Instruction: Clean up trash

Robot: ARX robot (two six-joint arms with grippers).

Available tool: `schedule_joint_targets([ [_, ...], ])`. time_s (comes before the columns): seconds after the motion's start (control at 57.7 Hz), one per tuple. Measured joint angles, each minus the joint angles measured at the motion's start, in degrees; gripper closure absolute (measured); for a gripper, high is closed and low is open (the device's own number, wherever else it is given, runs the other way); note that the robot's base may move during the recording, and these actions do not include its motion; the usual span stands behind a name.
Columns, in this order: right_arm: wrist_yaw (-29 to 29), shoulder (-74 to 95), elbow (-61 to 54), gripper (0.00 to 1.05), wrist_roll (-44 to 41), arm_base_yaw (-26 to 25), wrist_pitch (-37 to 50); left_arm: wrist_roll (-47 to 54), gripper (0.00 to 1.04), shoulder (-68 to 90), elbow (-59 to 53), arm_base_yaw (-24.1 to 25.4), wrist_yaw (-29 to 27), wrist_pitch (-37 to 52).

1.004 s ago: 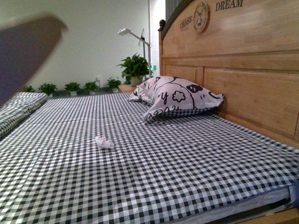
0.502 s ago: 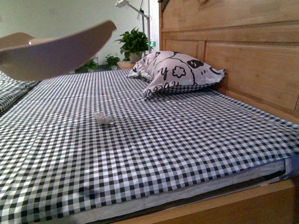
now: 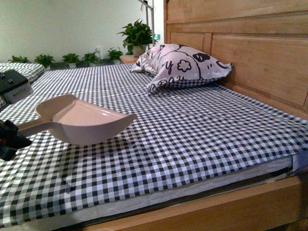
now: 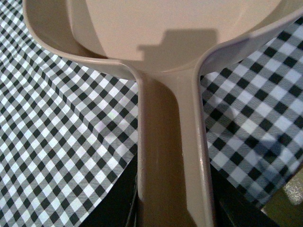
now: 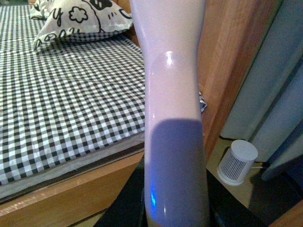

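From where I stand, the front view shows the pink dustpan (image 3: 84,126) low over the checked sheet (image 3: 192,139). Its handle runs back to the left gripper (image 3: 8,140) at the left edge. Whether the pan touches the cloth, I cannot tell. A patterned pillow (image 3: 180,67) leans against the wooden headboard (image 3: 260,57). The trash wad shows in none of the views, so I cannot tell where it lies.

In the left wrist view, the dustpan handle (image 4: 170,142) runs straight down into the left gripper (image 4: 173,215), whose dark fingers (image 4: 116,210) press close on either side, clamped on it.

In the right wrist view, the right gripper (image 5: 175,215) is closed round a glossy pale handle (image 5: 173,85) with a purple lower part. It sits beside the bed frame, and a small white ribbed cylinder (image 5: 237,161) stands on the floor nearby.
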Motion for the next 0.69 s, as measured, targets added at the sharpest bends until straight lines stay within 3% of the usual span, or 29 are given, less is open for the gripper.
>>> schedule_joint_targets([
  [0.693,0.0,0.0,-0.02,0.86,0.0,0.0,0.0,2.73,0.78,10.56,14.93,3.21,2.89,-8.66],
])
